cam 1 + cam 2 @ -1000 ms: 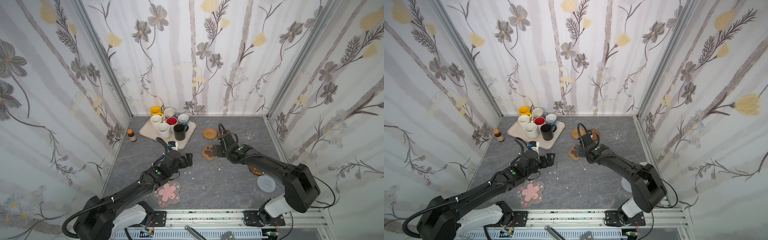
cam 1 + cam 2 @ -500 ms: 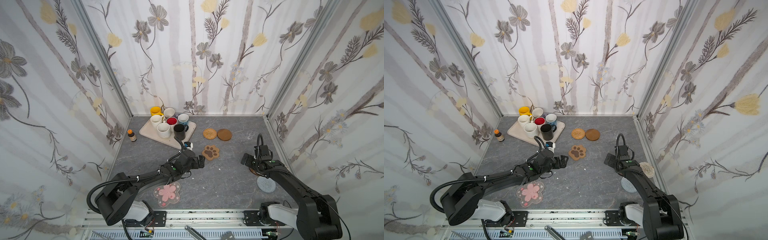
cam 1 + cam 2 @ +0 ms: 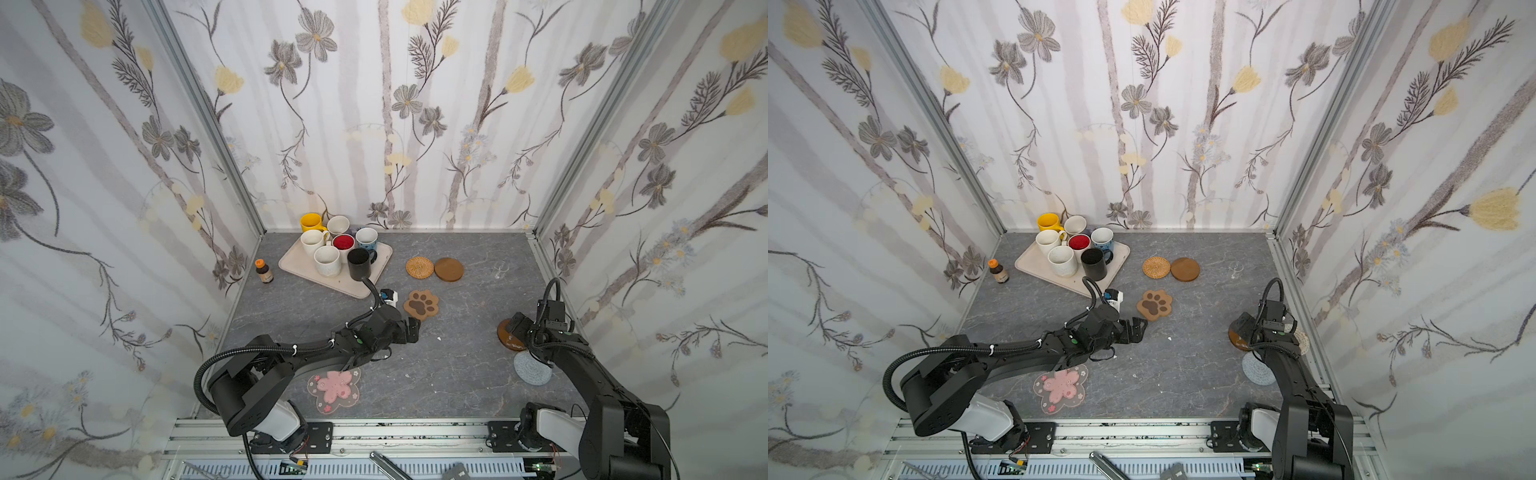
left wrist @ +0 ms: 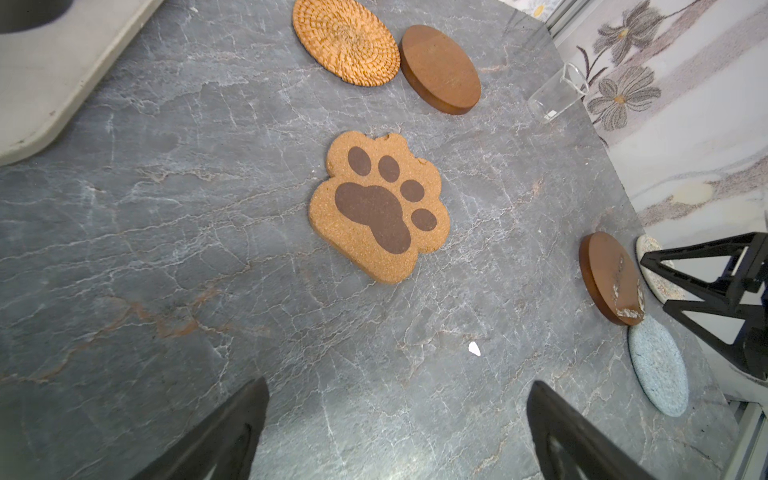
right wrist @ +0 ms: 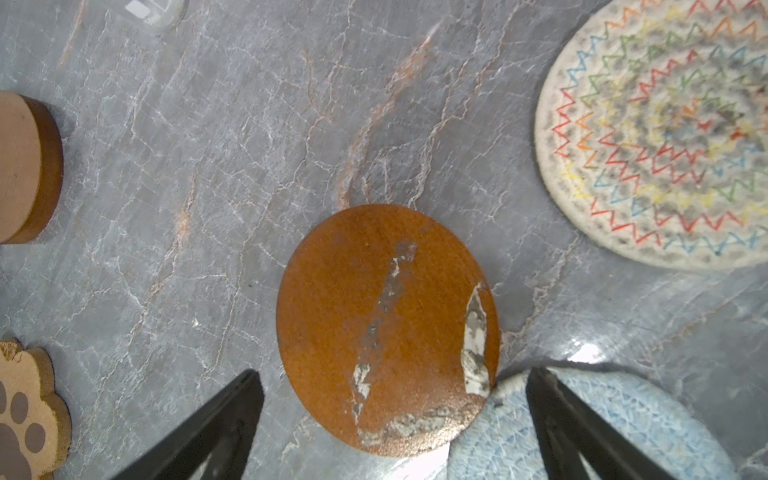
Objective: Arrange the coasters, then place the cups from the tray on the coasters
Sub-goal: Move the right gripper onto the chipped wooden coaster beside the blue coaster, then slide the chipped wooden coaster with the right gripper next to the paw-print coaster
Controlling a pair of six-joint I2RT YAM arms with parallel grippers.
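Overhead, a grey marbled tabletop (image 3: 457, 374) sits inside flower-papered walls. At the far left lies the tray (image 3: 338, 283), a smooth beige rounded rectangle with a low rim; on it stand all seven glossy handled cups (image 3: 327, 260), among them a yellow one (image 3: 311, 222), a black one (image 3: 360, 262) and one red inside (image 3: 343, 242).

To the right of the tray, far centre, a coiled woven rattan round (image 3: 419, 266) touches a plain brown wooden disc (image 3: 449, 269); nearer, in the middle, lies a grainy cork-like paw-print coaster (image 3: 421, 304) with dark pads; near left of centre lies a pink blossom coaster (image 3: 334, 386) with a clear petal-shaped border.

The left gripper (image 4: 398, 386) hangs just near of the paw-print, its black fingers spread wide and holding nothing.

Near the right wall, the right gripper (image 5: 395, 374) hangs over a second wooden disc (image 5: 386, 328), rust-brown with pale scuffed patches; its fingers are wide apart either side of the disc's near part, and whether they touch it cannot be told. That disc's edge meets a grey-blue knitted round (image 5: 582, 428); a beige braided round (image 5: 665, 137) with coloured zigzag stitching lies close by.

A small clear glass (image 3: 500, 270) stands at far right; a brown orange-capped bottle (image 3: 264, 271) stands left of the tray.
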